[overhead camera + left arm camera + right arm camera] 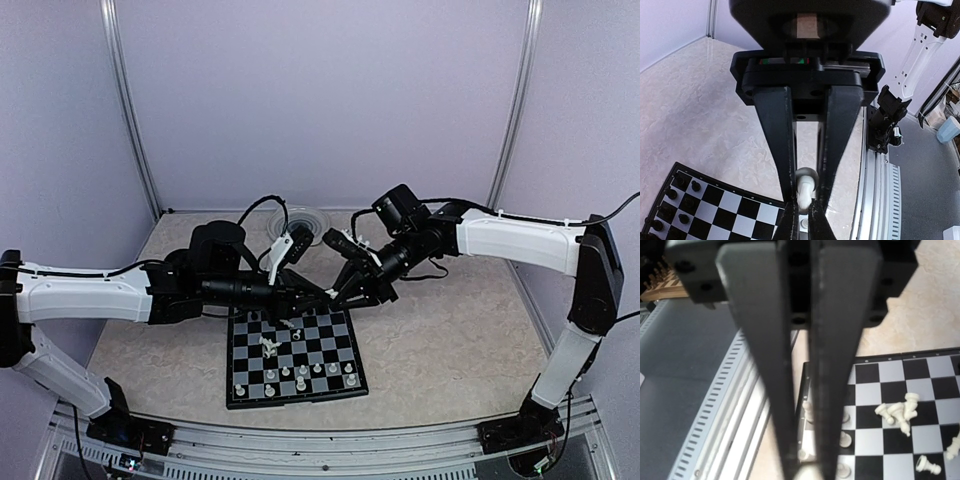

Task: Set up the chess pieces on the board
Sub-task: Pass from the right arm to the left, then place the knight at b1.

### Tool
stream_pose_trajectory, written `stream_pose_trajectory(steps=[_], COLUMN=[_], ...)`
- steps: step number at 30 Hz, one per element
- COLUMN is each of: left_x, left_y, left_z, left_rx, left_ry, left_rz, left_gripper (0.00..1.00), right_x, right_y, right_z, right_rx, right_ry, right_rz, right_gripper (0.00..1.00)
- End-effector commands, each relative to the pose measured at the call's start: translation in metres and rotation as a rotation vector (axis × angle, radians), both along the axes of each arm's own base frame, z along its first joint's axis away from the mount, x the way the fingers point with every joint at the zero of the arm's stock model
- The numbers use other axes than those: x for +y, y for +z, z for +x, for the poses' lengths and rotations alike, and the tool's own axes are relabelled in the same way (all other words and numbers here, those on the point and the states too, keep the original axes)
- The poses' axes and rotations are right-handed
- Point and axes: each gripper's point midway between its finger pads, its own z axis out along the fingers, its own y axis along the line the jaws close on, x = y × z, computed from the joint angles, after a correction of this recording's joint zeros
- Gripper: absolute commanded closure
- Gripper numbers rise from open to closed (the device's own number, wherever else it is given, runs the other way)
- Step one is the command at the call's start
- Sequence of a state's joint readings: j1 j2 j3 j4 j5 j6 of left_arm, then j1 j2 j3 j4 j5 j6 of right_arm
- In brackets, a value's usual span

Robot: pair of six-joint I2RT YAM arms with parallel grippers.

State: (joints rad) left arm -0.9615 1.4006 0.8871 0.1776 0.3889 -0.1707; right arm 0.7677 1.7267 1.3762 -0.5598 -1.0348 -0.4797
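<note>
Cream chess piece (805,192) is clamped in the left gripper (801,222) near the board (725,210); right gripper (804,467) is slightly open.

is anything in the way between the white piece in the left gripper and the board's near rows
Yes. The right gripper has its tips right beside the left gripper and its white piece by the board's far edge, and toppled white pieces lie on the middle squares.

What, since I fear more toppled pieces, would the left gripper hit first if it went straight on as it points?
Probably the board at its border, or the table just beside it; depth is unclear. The left gripper, shut on a white piece, points down at that edge.
</note>
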Motion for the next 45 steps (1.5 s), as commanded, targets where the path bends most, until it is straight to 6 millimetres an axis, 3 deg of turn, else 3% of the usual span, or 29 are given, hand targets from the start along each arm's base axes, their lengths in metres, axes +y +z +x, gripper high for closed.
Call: stream_pose_trajectory(steps=[1,2,3,4,7,10,14,16,18,21,24,32,45], left_x=[-0.006,-0.004,-0.002,0.0,0.017,0.044,0.081,0.092,0.101,0.11,0.105,0.114,0.128], left_y=[0.012,0.015,0.016,0.022,0.016,0.001,-0.021,-0.029,-0.036,-0.048,-0.061,-0.122,-0.15], left_z=[-0.006,-0.004,-0.004,-0.006,-0.01,-0.015,-0.029,-0.038,-0.049,-0.06,-0.075,-0.097,-0.099], left_rx=[0.001,0.0,0.006,0.003,0.032,0.051,0.091,0.116,0.146,0.156,0.182,0.296,0.396], left_ry=[-0.04,-0.03,-0.025,-0.025,0.003,0.056,0.129,0.16,0.188,0.247,0.236,0.278,0.387], left_rz=[-0.018,-0.01,0.006,0.016,0.147,0.298,0.458,0.501,0.53,0.592,0.626,0.817,0.801], left_gripper=[0.97,0.97,0.97,0.97,0.97,0.96,0.96,0.96,0.96,0.96,0.95,0.95,0.96], right_x=[0.005,0.003,0.001,-0.002,-0.014,-0.028,-0.042,-0.05,-0.053,-0.052,-0.051,-0.052,-0.048], right_y=[0.004,0.007,0.01,0.011,0.016,0.017,-0.013,-0.025,-0.031,-0.037,-0.041,-0.041,-0.046], right_z=[0.006,0.004,0.005,0.006,0.015,0.04,0.1,0.12,0.127,0.13,0.13,0.123,0.116], right_rx=[-0.045,-0.06,-0.073,-0.087,-0.15,-0.241,-0.43,-0.494,-0.518,-0.517,-0.508,-0.501,-0.477], right_ry=[0.009,0.014,0.011,0.003,-0.03,-0.127,-0.39,-0.474,-0.502,-0.509,-0.5,-0.482,-0.442], right_rz=[0.026,0.031,0.033,0.03,0.022,0.0,-0.166,-0.231,-0.252,-0.264,-0.273,-0.266,-0.259], right_gripper=[0.66,0.5,0.12,0.02,0.01,0.01,0.01,0.01,0.01,0.01,0.01,0.01,0.01])
